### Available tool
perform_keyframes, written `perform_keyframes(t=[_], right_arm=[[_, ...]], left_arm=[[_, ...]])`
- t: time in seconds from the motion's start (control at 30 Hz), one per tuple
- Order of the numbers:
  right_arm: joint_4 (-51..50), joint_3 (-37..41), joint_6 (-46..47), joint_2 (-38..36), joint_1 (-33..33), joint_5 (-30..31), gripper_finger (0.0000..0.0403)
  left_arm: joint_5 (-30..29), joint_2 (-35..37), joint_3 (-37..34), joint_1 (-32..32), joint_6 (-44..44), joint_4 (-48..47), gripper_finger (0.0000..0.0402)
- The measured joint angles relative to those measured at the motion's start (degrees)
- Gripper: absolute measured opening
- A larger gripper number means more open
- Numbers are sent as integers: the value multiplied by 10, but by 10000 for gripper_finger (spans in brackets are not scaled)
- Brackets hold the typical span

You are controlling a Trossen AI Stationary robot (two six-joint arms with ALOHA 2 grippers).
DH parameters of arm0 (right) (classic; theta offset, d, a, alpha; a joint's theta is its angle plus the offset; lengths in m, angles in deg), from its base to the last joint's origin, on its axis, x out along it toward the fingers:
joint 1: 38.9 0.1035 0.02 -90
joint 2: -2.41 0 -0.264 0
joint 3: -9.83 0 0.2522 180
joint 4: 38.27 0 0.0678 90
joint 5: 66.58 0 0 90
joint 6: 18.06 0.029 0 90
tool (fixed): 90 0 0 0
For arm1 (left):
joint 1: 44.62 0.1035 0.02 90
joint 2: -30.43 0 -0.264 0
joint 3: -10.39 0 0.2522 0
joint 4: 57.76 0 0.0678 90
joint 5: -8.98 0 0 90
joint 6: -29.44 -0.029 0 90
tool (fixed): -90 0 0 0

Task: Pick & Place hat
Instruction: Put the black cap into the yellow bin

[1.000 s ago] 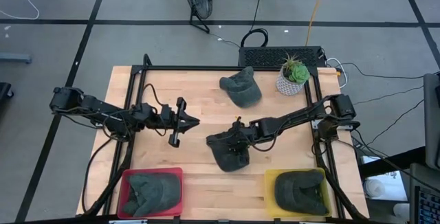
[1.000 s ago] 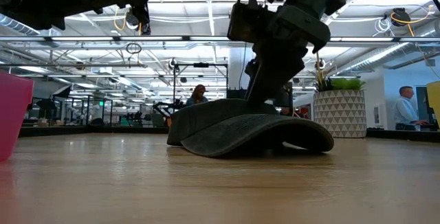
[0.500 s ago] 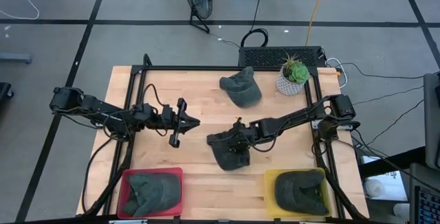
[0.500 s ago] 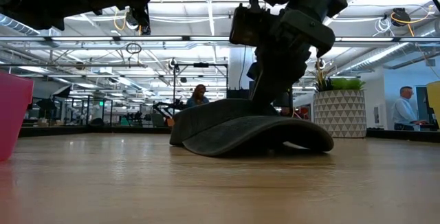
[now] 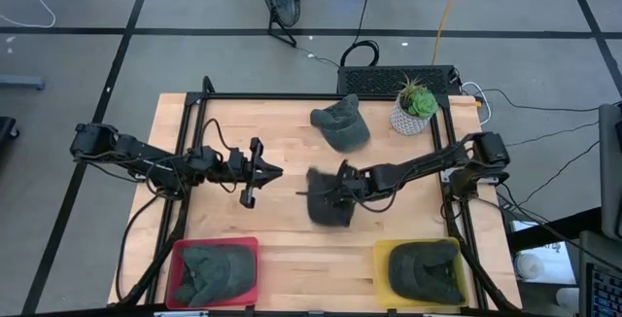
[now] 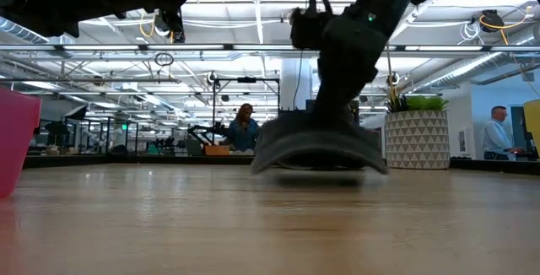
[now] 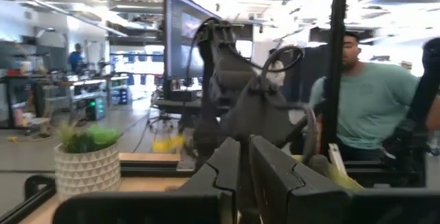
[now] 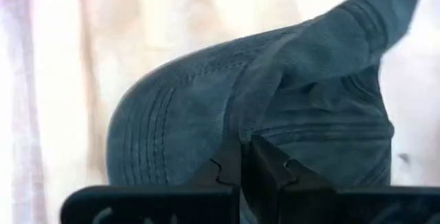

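A dark grey hat (image 5: 328, 205) hangs just above the middle of the table, blurred in the low view (image 6: 316, 147), with my right gripper (image 5: 332, 189) shut on it from above. The right wrist view shows its stitched brim (image 8: 148, 145) and creased crown. A second grey hat (image 5: 340, 123) lies on its underside near the far edge. My left gripper (image 5: 276, 172) hovers left of the middle, shut and touching nothing, also seen in its wrist view (image 7: 245, 152). My right gripper pinches a raised fold of the hat's crown (image 8: 249, 124) between its two fingers (image 8: 223, 172), close to where the crown meets the brim. The fingers come from above, slanting in from the table's right. The hat hangs below them, roughly level, lifted clear of the table.
A red bin (image 5: 177, 259) at the near left and a yellow bin (image 5: 381, 255) at the near right each hold a grey hat. A potted plant (image 5: 413, 108) stands at the far right. A black frame (image 5: 194, 142) runs along the table's sides. People show in the room behind.
My right gripper has risen and drawn slightly toward the far edge, taking the hat with it. The hat lay on the table with its brim spread toward the near side; now it hangs clear of the wood, bunched under the fingers.
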Motion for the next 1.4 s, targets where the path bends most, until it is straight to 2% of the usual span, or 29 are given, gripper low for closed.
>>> perform_keyframes(t=[0.1,0.3,0.4,0.53,0.77,0.97,1.2,1.4], right_arm=[[-31,0,22,-39,2,29,6],[-128,0,171,-130,4,25,5],[-179,0,242,-170,8,0,4],[-231,0,324,-219,40,-32,3],[-310,-5,490,-290,122,1,2],[-433,-55,617,-279,201,-2,1],[-485,-132,754,-230,284,16,1],[-483,-161,865,-180,336,15,0]], left_arm=[[-15,0,0,7,16,0,37],[-21,0,0,20,51,0,37],[-22,0,0,22,54,0,37],[-22,0,0,21,53,0,37],[-23,0,0,22,52,-1,37],[-23,0,0,22,51,-2,37],[-25,0,0,33,43,5,37],[-26,0,0,61,43,21,37]])
